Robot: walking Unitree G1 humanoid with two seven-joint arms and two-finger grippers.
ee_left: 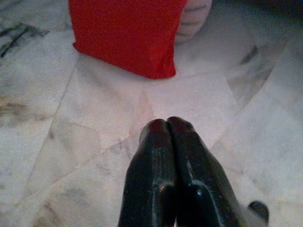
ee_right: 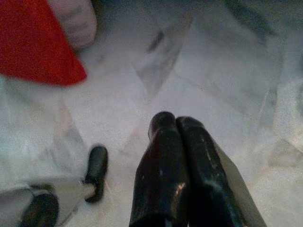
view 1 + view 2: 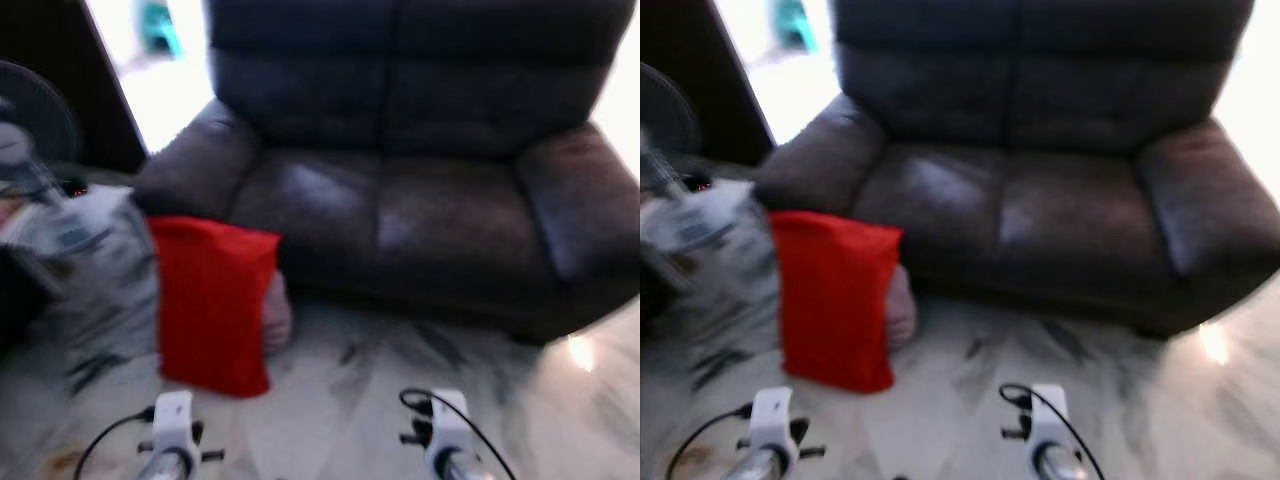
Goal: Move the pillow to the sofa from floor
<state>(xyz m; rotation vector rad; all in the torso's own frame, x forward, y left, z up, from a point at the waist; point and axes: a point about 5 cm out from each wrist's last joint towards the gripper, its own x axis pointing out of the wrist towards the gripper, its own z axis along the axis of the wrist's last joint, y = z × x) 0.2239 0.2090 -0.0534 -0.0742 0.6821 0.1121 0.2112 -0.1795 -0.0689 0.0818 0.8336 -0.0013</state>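
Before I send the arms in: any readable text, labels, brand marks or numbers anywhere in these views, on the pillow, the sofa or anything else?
None readable.
Red pillow: plain cover, no label in sight.
Dark sofa: no tag or mark visible.
Patterned grey bundle beside the pillow: too blurred to tell print from lettering.
Marble floor: veining only.

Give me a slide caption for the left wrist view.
Left tool, fingers shut, hangs above the marble floor short of the upright red pillow.

2 silver arms held low and forward.
Left black two-fingered tool (image 1: 166, 124) and right black two-fingered tool (image 2: 176, 120) both have fingers pressed together, empty.
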